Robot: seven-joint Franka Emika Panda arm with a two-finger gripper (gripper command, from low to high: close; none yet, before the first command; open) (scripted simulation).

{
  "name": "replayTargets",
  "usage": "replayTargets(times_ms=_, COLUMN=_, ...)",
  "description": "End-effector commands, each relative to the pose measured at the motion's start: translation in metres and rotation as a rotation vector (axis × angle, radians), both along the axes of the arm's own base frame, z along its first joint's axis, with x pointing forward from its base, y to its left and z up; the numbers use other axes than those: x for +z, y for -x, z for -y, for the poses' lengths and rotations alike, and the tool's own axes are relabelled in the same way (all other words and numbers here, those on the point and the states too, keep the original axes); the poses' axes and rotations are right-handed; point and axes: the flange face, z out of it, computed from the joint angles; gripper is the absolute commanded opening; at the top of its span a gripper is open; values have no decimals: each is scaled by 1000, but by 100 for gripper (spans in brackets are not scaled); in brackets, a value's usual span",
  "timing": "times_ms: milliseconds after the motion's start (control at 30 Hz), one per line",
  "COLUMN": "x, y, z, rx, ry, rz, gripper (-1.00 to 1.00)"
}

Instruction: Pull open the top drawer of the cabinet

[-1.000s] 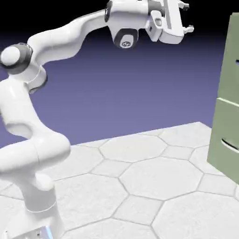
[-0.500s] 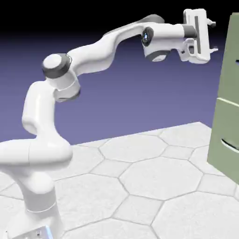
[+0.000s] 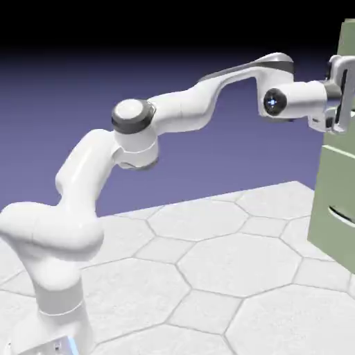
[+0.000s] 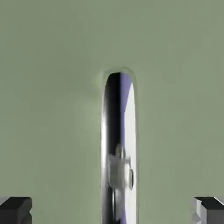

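My white two-finger gripper (image 3: 344, 93) sits at the far right of the exterior view, right up against the flat pale sage-green top drawer front (image 3: 345, 83) of the tall boxy matte green cabinet (image 3: 336, 187); in the hand view my small grey fingertips (image 4: 15, 209) stand wide apart at the bottom corners, closed on nothing; between them, straight ahead, runs the drawer's slim shiny metallic handle (image 4: 118, 148), its rounded end near the middle of the view; plain green panel (image 4: 52, 87) fills everything around it; the lower green drawer front with its dark curved handle (image 3: 341, 216) lies below the seam
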Motion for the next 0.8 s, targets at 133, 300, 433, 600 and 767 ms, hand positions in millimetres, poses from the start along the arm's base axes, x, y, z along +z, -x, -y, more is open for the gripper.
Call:
replayTargets(times_ms=133, x=-6, y=-23, z=0, rx=2, ry=-4, rz=-6, gripper=0)
replayTargets(times_ms=300, x=-6, y=-10, z=0, rx=2, ry=-4, rz=-6, gripper=-100)
replayTargets(times_ms=433, x=-6, y=11, z=0, rx=2, ry=-4, rz=-6, gripper=-100)
replayTargets(times_ms=600, x=-6, y=42, z=0, rx=2, ry=-4, rz=-6, gripper=-100)
replayTargets(times_ms=767, x=-6, y=79, z=1, rx=2, ry=-4, rz=-6, gripper=-100)
